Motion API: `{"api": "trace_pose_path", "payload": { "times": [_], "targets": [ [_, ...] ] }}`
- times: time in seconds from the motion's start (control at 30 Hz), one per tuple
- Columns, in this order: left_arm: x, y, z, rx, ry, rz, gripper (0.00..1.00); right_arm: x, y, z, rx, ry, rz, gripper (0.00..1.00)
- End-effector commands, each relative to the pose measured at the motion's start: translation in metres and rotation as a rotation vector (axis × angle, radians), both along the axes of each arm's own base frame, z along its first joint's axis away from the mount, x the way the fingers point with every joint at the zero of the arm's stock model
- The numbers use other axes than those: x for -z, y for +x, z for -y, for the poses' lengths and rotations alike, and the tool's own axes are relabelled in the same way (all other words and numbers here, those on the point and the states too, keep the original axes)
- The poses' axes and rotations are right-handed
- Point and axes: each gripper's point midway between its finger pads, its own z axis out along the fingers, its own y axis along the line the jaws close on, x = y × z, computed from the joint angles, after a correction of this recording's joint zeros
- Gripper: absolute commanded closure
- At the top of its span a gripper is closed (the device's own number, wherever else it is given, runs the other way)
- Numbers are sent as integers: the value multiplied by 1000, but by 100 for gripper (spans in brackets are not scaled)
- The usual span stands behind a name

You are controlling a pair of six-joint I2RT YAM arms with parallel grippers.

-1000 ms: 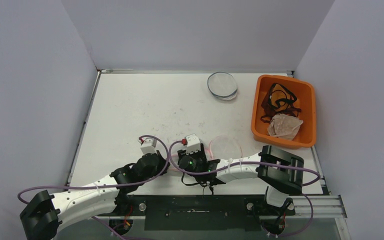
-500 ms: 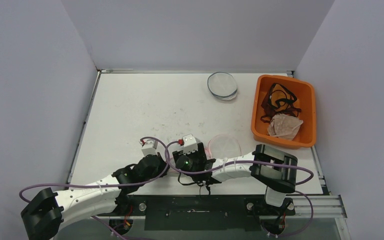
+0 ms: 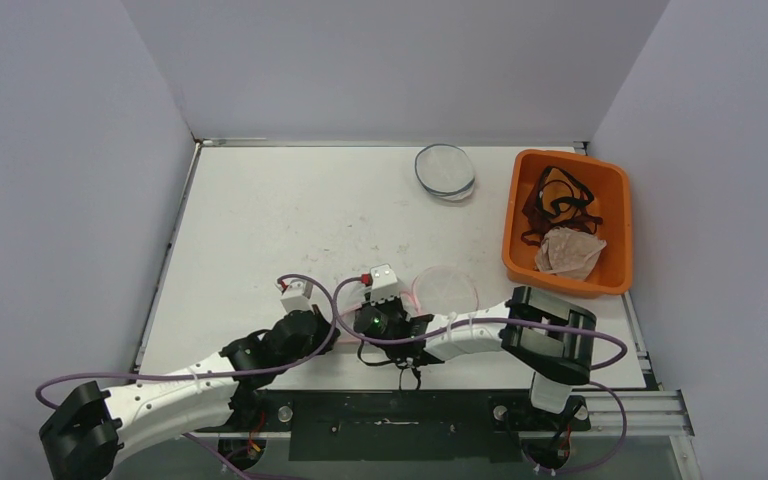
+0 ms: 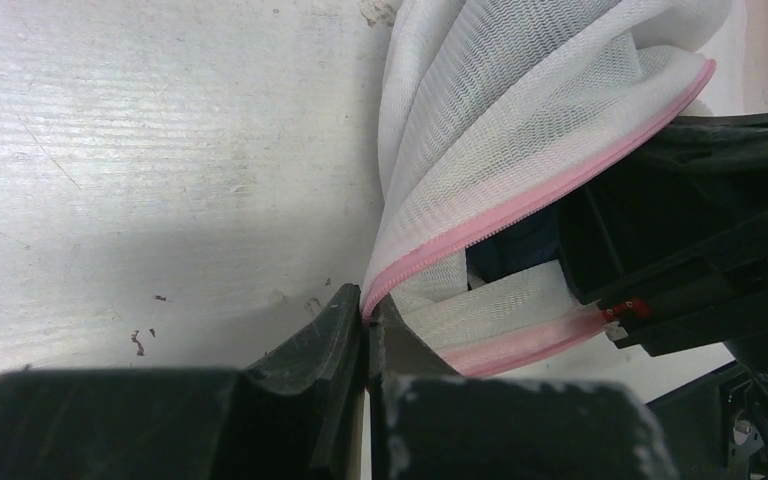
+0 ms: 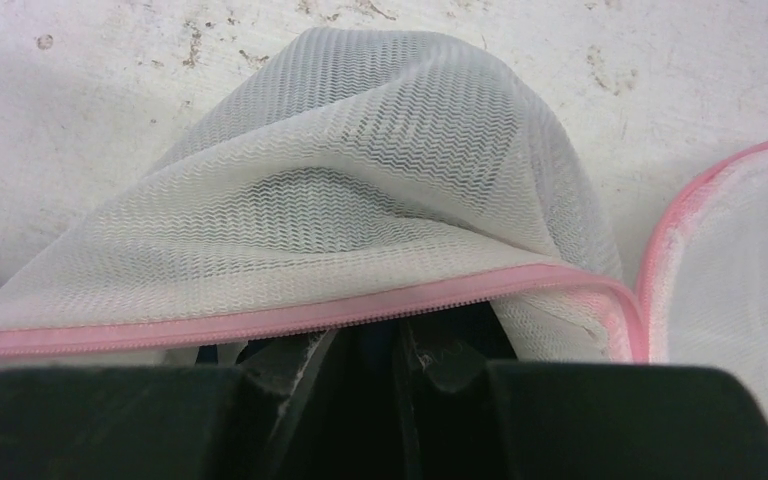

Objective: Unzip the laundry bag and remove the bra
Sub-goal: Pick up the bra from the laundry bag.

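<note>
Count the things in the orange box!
2: a dark strappy garment at the far end of the orange box, a beige one at its near end. More may hide underneath.

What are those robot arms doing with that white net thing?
They are opening a white mesh laundry bag. The left pincer is shut on the bag's pink zipper edge. The right pincer pokes in through the unzipped gap, where something dark blue shows. That dark thing sits inside the bag, not pulled out yet.

orange bin (image 3: 570,157), grey-rimmed pouch (image 3: 445,170), white table (image 3: 280,220)
</note>
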Motion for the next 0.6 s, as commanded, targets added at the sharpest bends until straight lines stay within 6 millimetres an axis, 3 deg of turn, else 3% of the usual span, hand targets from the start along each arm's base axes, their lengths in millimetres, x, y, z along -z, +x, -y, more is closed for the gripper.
{"api": "trace_pose_path", "payload": {
  "times": [0.0,0.13,0.3,0.57],
  "targets": [
    [-2,0,0,0,-6,10,100,18,-12,33,-19,-90,-71,92],
    [-6,2,1,-6,-11,15,100,-12,-24,10,-153,57,-80,95],
    [-11,6,4,-6,-13,25,100,-43,-41,-3,-286,229,-100,95],
    [-11,9,13,9,-9,20,100,-69,-51,0,-359,431,-137,90]
  ]
}}
